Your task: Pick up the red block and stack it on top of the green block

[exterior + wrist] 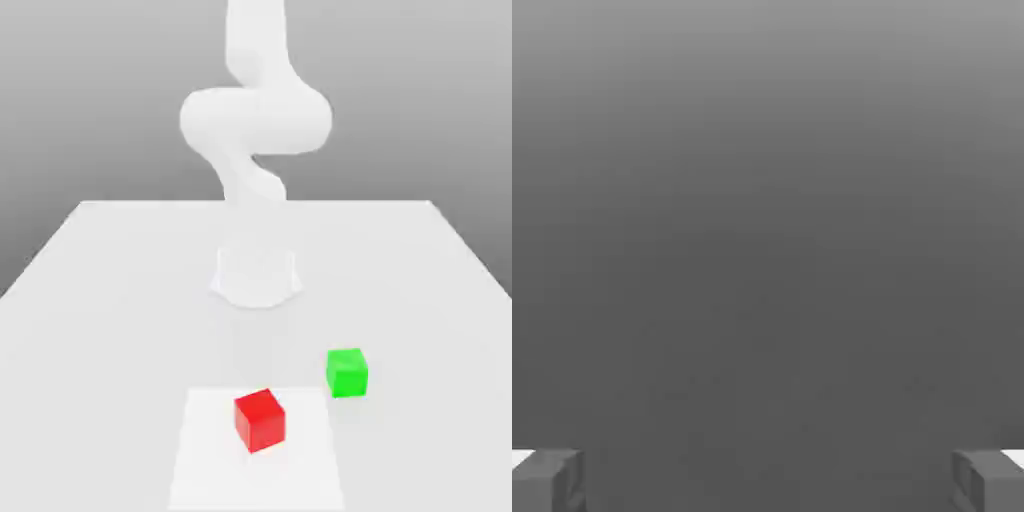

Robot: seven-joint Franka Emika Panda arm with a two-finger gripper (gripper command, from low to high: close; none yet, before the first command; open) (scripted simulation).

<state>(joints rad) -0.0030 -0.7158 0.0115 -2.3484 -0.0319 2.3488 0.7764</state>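
The red block (260, 420) is a small bright red cube resting on a paler square patch (210, 460) near the front of the white table (110, 290). A green block (347, 372) of about the same size stands slightly behind it, toward the exterior view's right, with a small gap between them. In the hand view my gripper (768, 482) is open: the two grey fingertips (547, 480) sit far apart with only plain grey background between them and nothing held.
The white arm's round base (256, 275) stands at the table's middle, behind both cubes, and the arm (255, 115) curves upward from it and out past the top of the exterior view. The table narrows toward the back.
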